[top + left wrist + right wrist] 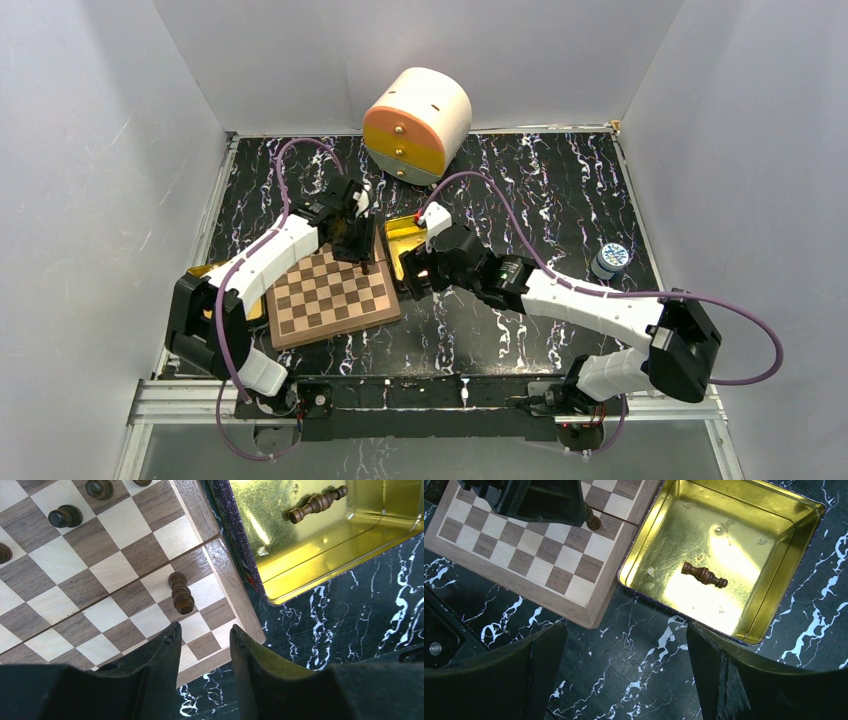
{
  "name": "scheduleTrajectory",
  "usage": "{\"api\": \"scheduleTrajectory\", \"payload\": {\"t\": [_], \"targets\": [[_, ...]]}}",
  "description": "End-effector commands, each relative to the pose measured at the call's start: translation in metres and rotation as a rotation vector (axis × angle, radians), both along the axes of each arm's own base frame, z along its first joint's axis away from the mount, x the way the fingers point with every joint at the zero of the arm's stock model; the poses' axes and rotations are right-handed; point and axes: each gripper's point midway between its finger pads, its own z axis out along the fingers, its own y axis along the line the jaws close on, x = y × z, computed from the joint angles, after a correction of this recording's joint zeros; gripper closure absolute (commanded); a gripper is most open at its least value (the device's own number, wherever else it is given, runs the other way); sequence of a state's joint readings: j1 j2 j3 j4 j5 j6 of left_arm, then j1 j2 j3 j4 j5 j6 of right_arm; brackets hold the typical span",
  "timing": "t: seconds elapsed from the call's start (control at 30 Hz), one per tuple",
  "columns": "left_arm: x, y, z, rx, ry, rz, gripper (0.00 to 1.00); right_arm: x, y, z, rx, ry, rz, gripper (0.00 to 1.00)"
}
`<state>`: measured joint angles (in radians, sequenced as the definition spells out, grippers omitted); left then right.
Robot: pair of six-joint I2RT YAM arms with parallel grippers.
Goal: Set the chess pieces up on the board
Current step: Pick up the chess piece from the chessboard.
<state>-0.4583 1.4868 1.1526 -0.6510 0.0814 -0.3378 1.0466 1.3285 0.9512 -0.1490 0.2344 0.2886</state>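
The board (330, 295) lies left of centre, with several dark chess pieces (65, 516) standing along its far rows. One piece (180, 592) stands alone near the board's edge beside the gold tin (300, 545). My left gripper (204, 630) hovers just above and behind that piece, open, with nothing between its fingers. In the tin (684, 530) one more piece (704, 574) lies on its side. My right gripper (626, 630) is wide open and empty, well above the marble table at the tin's near corner.
A round cream and orange drawer box (418, 122) stands at the back. A small bottle (610, 258) is at the right. Something gold (200, 270) shows partly under the left arm, left of the board. White walls close in three sides.
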Motion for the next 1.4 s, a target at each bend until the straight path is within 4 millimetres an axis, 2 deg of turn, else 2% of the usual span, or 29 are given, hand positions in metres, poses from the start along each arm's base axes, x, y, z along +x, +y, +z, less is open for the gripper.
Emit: {"api": "scheduleTrajectory", "payload": {"t": [0.0,0.3,0.33,0.63,1.1,1.27,1.37], "targets": [[0.006,0.002,0.001,0.043,-0.038,0.005,0.61,0.009,0.001,0.026,0.07,-0.065,-0.027,0.01],[0.006,0.001,-0.012,0.064,-0.017,-0.006,0.65,0.008,0.003,0.022,0.075,-0.055,-0.02,0.01],[0.008,0.007,-0.014,0.094,-0.024,0.008,0.65,0.008,0.004,0.023,0.077,-0.055,-0.018,0.01],[0.008,0.009,-0.02,0.113,-0.02,0.012,0.64,0.007,0.004,0.022,0.096,-0.052,-0.022,0.01],[0.004,0.007,-0.033,0.114,0.009,0.013,0.74,0.004,0.005,0.02,0.113,-0.048,-0.014,0.01],[0.003,0.009,-0.029,0.125,0.008,0.016,0.8,0.005,0.004,0.017,0.105,-0.048,-0.013,0.01],[0.005,0.009,-0.02,0.125,-0.007,0.024,0.84,0.004,0.006,0.016,0.106,-0.045,-0.008,0.01]]}}
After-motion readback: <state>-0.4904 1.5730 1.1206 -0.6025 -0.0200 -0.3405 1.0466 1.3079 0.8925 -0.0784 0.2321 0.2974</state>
